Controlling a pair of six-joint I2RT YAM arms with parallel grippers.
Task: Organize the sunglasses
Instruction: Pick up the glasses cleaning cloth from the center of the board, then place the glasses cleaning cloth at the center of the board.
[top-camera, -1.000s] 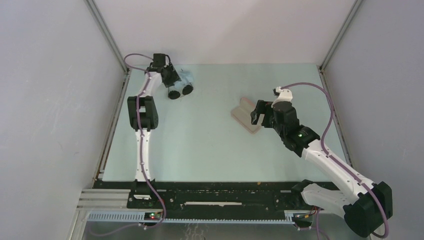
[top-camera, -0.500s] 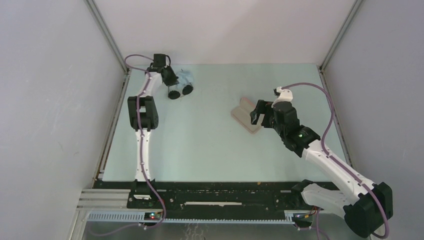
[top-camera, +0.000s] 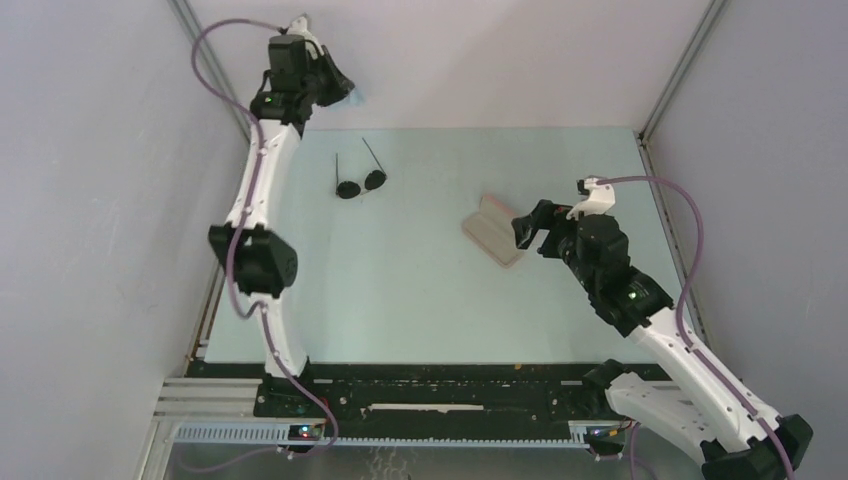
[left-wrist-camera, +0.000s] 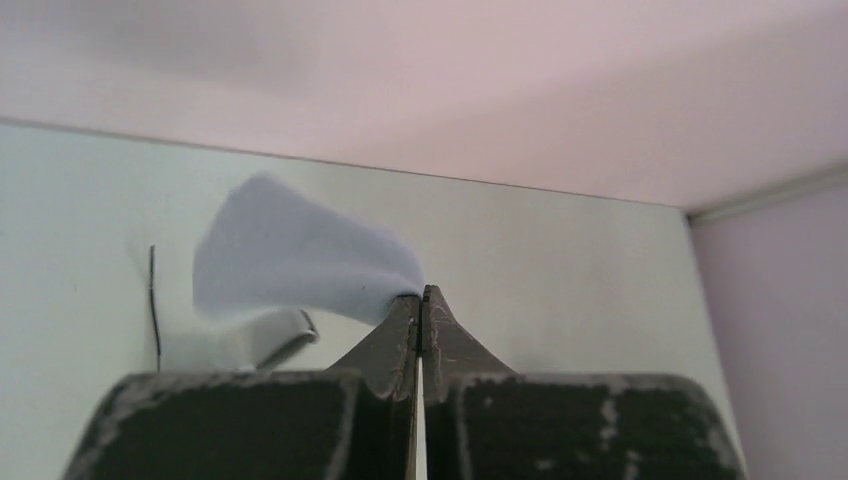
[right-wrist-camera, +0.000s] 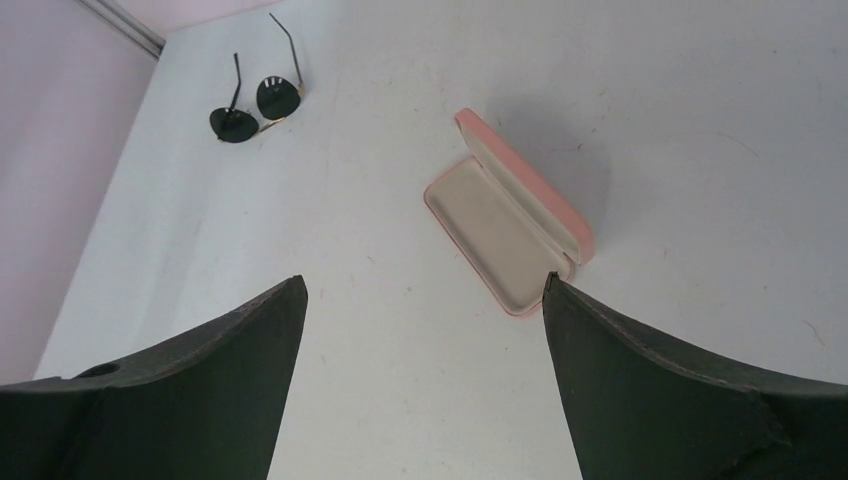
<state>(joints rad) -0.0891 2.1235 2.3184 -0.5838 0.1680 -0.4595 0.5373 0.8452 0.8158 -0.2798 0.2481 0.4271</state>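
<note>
The sunglasses (top-camera: 360, 183), with two dark round lenses and thin arms unfolded, lie lens-down on the table at the back left; the right wrist view shows them far off (right-wrist-camera: 255, 104). My left gripper (top-camera: 338, 90) is raised high above the back left corner, shut on a corner of the light blue cloth (top-camera: 353, 97), which hangs from the fingertips (left-wrist-camera: 290, 255). The open pink case (top-camera: 492, 230) lies right of centre, its cream inside (right-wrist-camera: 490, 232) facing up. My right gripper (top-camera: 532, 228) hovers just right of the case, open (right-wrist-camera: 425, 290) and holding nothing.
Grey walls with metal corner posts (top-camera: 205, 55) close in the table on the left, back and right. The left arm's elbow (top-camera: 252, 262) hangs over the table's left edge. Bare table surface (top-camera: 400, 290) lies between the sunglasses and the case.
The left gripper shut on the cloth beside the sunglasses and lifted it high toward the back wall, leaving the sunglasses on the table. The right arm shifted slightly right, still open.
</note>
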